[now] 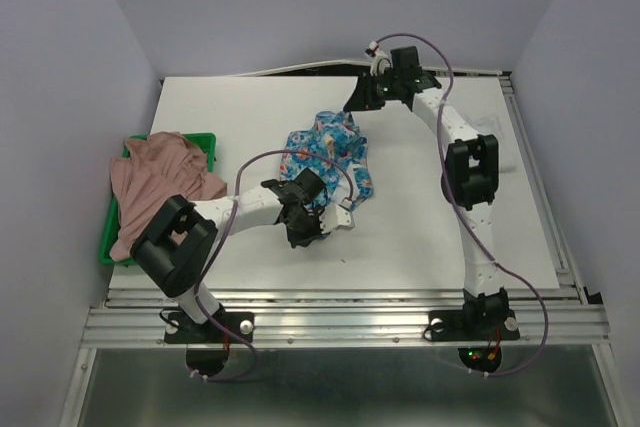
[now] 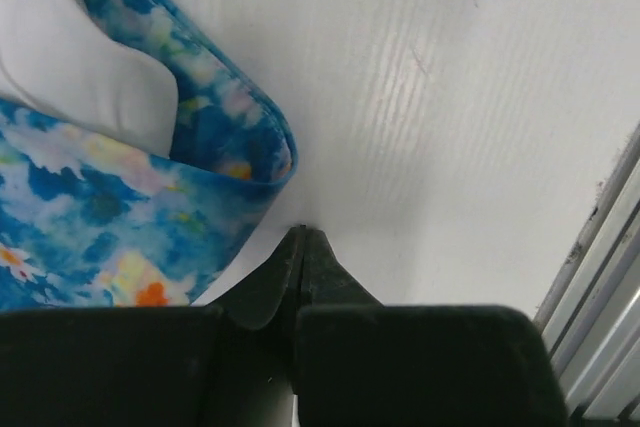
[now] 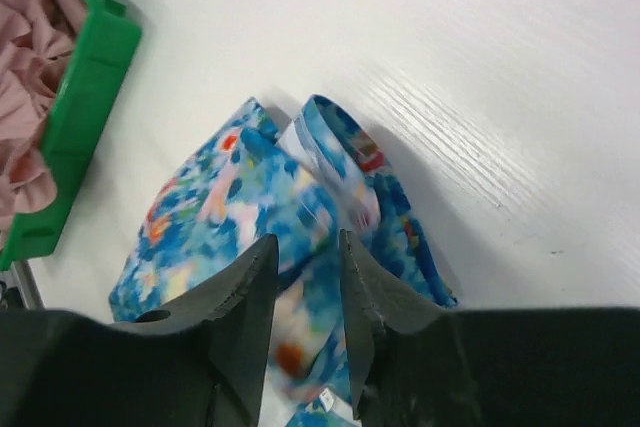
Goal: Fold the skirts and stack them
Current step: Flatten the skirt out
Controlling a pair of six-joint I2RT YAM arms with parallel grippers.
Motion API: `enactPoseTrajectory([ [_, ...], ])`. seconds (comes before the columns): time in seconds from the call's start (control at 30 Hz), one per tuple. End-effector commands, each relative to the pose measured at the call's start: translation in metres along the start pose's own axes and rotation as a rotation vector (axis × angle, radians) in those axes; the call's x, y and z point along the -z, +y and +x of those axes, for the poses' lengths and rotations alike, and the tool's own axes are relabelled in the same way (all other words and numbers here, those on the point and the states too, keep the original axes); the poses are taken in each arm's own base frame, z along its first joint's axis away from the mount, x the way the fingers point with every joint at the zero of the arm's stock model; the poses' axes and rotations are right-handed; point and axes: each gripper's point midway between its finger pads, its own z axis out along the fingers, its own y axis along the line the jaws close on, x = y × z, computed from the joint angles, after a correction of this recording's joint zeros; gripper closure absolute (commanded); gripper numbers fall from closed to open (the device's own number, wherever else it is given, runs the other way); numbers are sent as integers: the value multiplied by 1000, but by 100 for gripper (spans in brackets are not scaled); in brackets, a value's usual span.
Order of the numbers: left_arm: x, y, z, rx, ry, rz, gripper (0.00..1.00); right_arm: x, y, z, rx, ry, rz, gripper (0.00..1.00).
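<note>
The blue flowered skirt (image 1: pixel 330 152) lies bunched in the middle of the table, with a raised fold at its far end. My left gripper (image 1: pixel 305 232) is at the skirt's near edge. In the left wrist view its tips (image 2: pixel 303 234) are shut together on bare table, right beside the skirt's hem (image 2: pixel 100 197), with no cloth seen between them. White cloth (image 2: pixel 70 57) shows inside that fold. My right gripper (image 1: pixel 362 97) hovers at the far end. Its fingers (image 3: pixel 306 237) stand apart above the blurred skirt (image 3: pixel 210 207). The dusty-pink skirt (image 1: pixel 160 182) is heaped in the tray.
The green tray (image 1: pixel 205 139) sits at the table's left edge, and it also shows in the right wrist view (image 3: pixel 85 97) with pink cloth (image 3: pixel 30 27) in it. Metal rails (image 2: pixel 600 247) run along the near edge. The white table (image 1: pixel 437 212) stretches to the right.
</note>
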Motion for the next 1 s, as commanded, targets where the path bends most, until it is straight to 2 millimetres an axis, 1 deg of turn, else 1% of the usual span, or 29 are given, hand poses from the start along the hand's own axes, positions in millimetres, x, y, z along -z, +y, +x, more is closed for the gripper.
enactPoseTrajectory([
  [0.0, 18, -23, -2, -60, -26, 71, 96, -33, -13, -7, -3, -67, 38, 31],
  [0.03, 20, -25, -1, -60, -23, 74, 97, -35, -14, -9, 7, -77, 36, 25],
  [0.07, 21, -29, -1, -72, -27, 87, 97, -35, -18, -12, 17, -86, 55, 22],
  [0.13, 29, -32, 0, -84, -29, 91, 98, -28, -17, -17, 65, -90, 81, 11],
  [0.17, 32, -34, 0, -88, -33, 90, 97, -19, -25, -17, 67, -87, 126, 9],
  [0.2, 43, -31, -8, -91, -69, 63, 96, -9, -22, -18, 104, -80, 147, 7],
  [0.27, 58, -23, -18, -30, -123, 21, 89, 16, -39, -15, 86, -70, 229, 7],
  [0.3, 67, -18, -25, -7, -155, -1, 86, 25, -43, -11, 74, -64, 250, 7],
  [0.33, 76, -9, -36, 20, -189, -34, 81, 37, -45, 3, 50, -41, 272, 8],
  [0.37, 81, 3, -38, 63, -192, -85, 71, 41, -45, 11, 37, -29, 290, 9],
  [0.4, 85, 9, -42, 122, -202, -116, 69, 51, -51, 19, 10, -20, 312, 9],
  [0.43, 91, 23, -52, 137, -221, -175, 67, 60, -53, 37, -26, 7, 332, 11],
  [0.5, 96, 37, -62, 186, -248, -234, 64, 65, -52, 60, -73, 41, 349, 12],
  [0.53, 98, 46, -73, 237, -279, -258, 64, 68, -49, 69, -104, 51, 349, 15],
  [0.57, 98, 55, -75, 269, -276, -293, 64, 71, -46, 78, -131, 63, 348, 16],
  [0.6, 92, 60, -77, 294, -262, -296, 65, 75, -41, 96, -168, 91, 345, 17],
  [0.63, 96, 70, -85, 330, -281, -326, 65, 77, -36, 105, -195, 104, 330, 20],
  [0.67, 95, 76, -88, 349, -284, -348, 65, 77, -27, 111, -221, 109, 294, 21],
  [0.7, 89, 83, -89, 370, -275, -363, 65, 78, -23, 129, -261, 132, 279, 23],
  [0.73, 93, 90, -99, 388, -300, -380, 65, 78, -18, 135, -300, 136, 261, 26],
  [0.77, 93, 98, -100, 406, -296, -417, 65, 77, -15, 143, -328, 146, 245, 28],
  [0.8, 91, 104, -105, 415, -295, -430, 65, 73, -11, 156, -376, 159, 209, 30],
  [0.83, 89, 108, -106, 433, -286, -447, 65, 71, -9, 162, -396, 165, 192, 31],
  [0.87, 89, 112, -107, 444, -282, -460, 65, 68, -6, 164, -402, 159, 160, 31],
  [0.9, 83, 113, -107, 447, -267, -462, 65, 66, -7, 169, -419, 165, 153, 32],
  [0.93, 83, 115, -110, 444, -263, -479, 65, 64, -9, 179, -446, 179, 149, 32],
  [0.97, 82, 116, -110, 445, -255, -499, 65, 62, -10, 182, -451, 180, 146, 32],
])
